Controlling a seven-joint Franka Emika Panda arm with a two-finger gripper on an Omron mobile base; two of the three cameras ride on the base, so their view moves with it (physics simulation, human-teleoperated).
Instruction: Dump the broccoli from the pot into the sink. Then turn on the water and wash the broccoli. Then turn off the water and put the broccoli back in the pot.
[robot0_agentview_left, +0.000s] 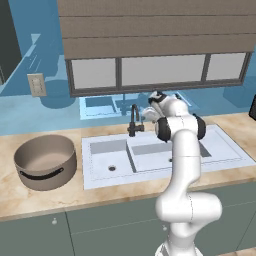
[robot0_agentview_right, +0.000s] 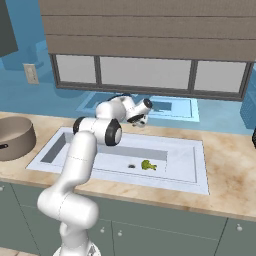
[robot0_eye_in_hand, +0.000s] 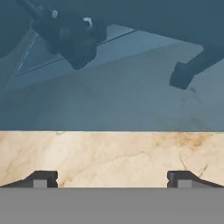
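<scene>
You are looking at the gripper (robot0_eye_in_hand: 112, 179) with its two fingertips (robot0_eye_in_hand: 41, 179) standing wide apart and nothing between them; in the hand view it is touching nothing, and ahead of it you are seeing marbled beige countertop (robot0_eye_in_hand: 113, 155) running up to a blue glossy wall (robot0_eye_in_hand: 109, 96) that mirrors dark shapes.

In the left base view you are seeing the gripper (robot0_agentview_left: 150, 114) hovering above the back edge of the sink (robot0_agentview_left: 95, 172), just beside the black faucet (robot0_agentview_left: 134, 120), which is sitting on its left. No water is showing at the spout.

The broccoli (robot0_agentview_right: 147, 165) is lying well below and in front of the gripper, on the floor of the sink's right basin, just beside the round drain (robot0_agentview_right: 131, 165). The pot (robot0_agentview_left: 46, 161) is standing upright on the counter well off to the gripper's left, past the sink's left edge, with its inside bare.

No brand, label or readable writing is appearing on anything you see.
</scene>
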